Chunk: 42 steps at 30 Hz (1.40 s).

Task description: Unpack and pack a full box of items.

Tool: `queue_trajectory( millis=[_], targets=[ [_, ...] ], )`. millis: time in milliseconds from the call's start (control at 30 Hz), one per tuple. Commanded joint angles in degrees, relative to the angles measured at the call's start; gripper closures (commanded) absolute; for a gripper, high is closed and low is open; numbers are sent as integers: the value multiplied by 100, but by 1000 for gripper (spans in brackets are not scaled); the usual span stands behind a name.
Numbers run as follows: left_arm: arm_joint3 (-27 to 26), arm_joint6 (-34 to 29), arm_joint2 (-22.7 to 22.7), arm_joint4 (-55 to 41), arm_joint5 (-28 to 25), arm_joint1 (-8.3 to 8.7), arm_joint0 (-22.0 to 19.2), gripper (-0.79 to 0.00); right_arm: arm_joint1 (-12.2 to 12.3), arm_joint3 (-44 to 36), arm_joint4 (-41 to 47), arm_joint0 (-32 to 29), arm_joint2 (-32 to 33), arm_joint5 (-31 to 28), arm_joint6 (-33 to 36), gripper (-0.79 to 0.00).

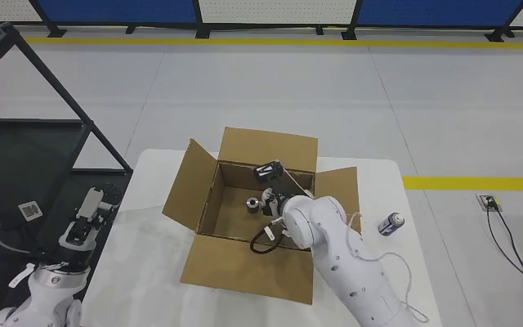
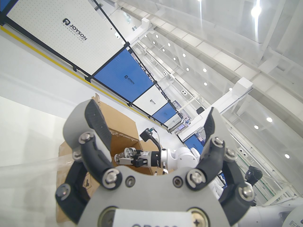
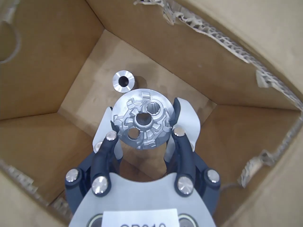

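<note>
**Right pincer in box, clamped on cast disc**

Right pincer (image 3: 143, 113) is inside the open cardboard box (image 1: 245, 270), pinching a cast metal disc (image 3: 142, 121) by its rim. A small steel bushing (image 3: 123, 81) sits on the box floor just beside the disc. Left pincer (image 2: 152, 109) is spread and holds nothing, at the left edge of the counter (image 1: 155, 270), well apart from the box. A small can (image 1: 391, 223) stands on the counter right of the box.

Centre of table (image 1: 147, 245): box (image 1: 245, 274). On box floor: metal sleeve (image 3: 123, 81), near metal disc (image 3: 142, 119) gripped in right gripper (image 3: 143, 112), inside box. Right of box, on table, well apart: possibly spray can (image 1: 391, 223), upright.
</note>
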Motion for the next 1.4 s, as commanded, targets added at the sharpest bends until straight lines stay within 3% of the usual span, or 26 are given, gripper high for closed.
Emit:
queue_trajectory(
  millis=[0,400,667,1067,1367],
  targets=[
    [0,0,0,0,0,0,0,-785,56,-657,-63,-318,172,-53,-11,0],
    [0,0,0,0,0,0,0,-785,329,-3883,-781,-1996,1469,34,25,0],
    [0,0,0,0,0,0,0,-785,435,-4932,-789,-3133,2672,283,-71,0],
    [0,0,0,0,0,0,0,-785,495,-4882,-389,-4535,3905,588,-379,0],
    [0,0,0,0,0,0,0,-785,543,-3927,-377,-4636,3909,261,-575,0]
  ],
)
